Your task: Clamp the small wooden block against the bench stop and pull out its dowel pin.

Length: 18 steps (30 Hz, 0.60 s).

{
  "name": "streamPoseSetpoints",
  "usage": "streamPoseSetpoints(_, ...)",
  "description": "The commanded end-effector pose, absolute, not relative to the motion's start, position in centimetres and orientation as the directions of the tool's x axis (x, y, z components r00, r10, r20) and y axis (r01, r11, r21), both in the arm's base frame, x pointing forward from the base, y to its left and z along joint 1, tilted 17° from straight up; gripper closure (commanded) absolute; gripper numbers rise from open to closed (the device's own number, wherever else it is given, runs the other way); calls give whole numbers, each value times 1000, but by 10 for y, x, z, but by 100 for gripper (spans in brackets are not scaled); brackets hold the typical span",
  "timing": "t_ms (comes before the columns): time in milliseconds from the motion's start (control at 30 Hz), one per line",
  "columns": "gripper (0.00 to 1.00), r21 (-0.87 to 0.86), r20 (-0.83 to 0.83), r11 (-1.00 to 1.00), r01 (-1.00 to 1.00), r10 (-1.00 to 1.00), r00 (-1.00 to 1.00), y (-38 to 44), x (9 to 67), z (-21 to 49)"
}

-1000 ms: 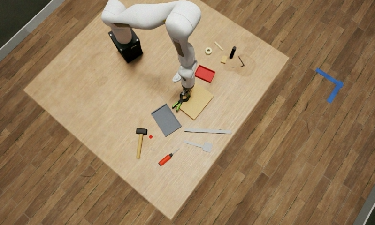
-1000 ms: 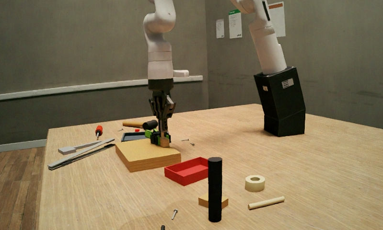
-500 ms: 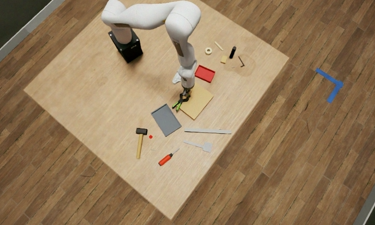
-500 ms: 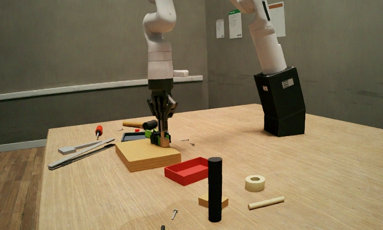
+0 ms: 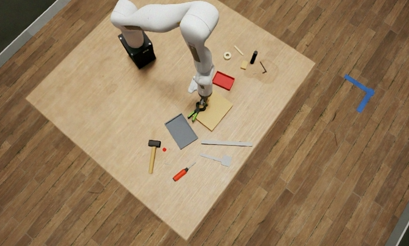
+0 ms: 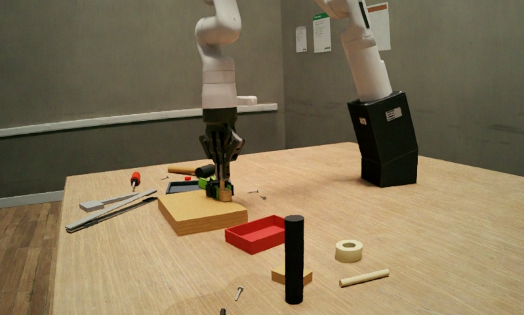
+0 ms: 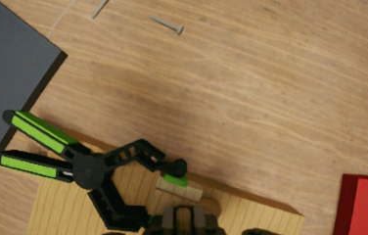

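Note:
The bench board point(image 5: 215, 117) point(image 6: 206, 223) point(image 7: 264, 215) lies on the table. The spring clamp point(image 5: 194, 117) point(image 6: 212, 190) point(image 7: 88, 170) lies at its edge, green handles toward the grey tray. One green jaw pad bears on a pale wooden strip point(image 7: 180, 189), seemingly the stop. The small block point(image 6: 225, 195) point(image 7: 213, 207) sits beside the strip; the other pad's contact is hidden. My gripper point(image 6: 222, 176) point(image 7: 184, 219) points down over the block, shut on the dowel pin point(image 6: 222, 184), which stands upright between the fingertips and the block. The pin's lower end and any gap contents are hidden.
The grey tray point(image 5: 181, 132) point(image 7: 10, 64) lies beside the clamp handles. The red tray point(image 5: 223, 81) point(image 6: 239, 241) point(image 7: 345, 206) is on the board's other side. Loose nails point(image 6: 263, 197) point(image 7: 166, 24) lie near the board. A black cylinder point(image 5: 253, 57) point(image 6: 294, 259) stands farther off.

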<state>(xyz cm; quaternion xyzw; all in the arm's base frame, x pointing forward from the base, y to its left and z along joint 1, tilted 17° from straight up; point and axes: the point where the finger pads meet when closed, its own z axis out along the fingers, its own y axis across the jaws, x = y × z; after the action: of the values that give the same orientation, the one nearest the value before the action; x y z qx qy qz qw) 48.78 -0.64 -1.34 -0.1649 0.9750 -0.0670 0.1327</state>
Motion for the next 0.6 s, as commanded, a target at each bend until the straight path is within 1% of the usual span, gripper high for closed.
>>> streamPoseSetpoints(0, 90, -179, -228, 924, -338, -373, -899, -6, 486, -13)
streamPoseSetpoints(567, 90, -203, -205, 876, -438, -475, -856, -6, 485, -13)
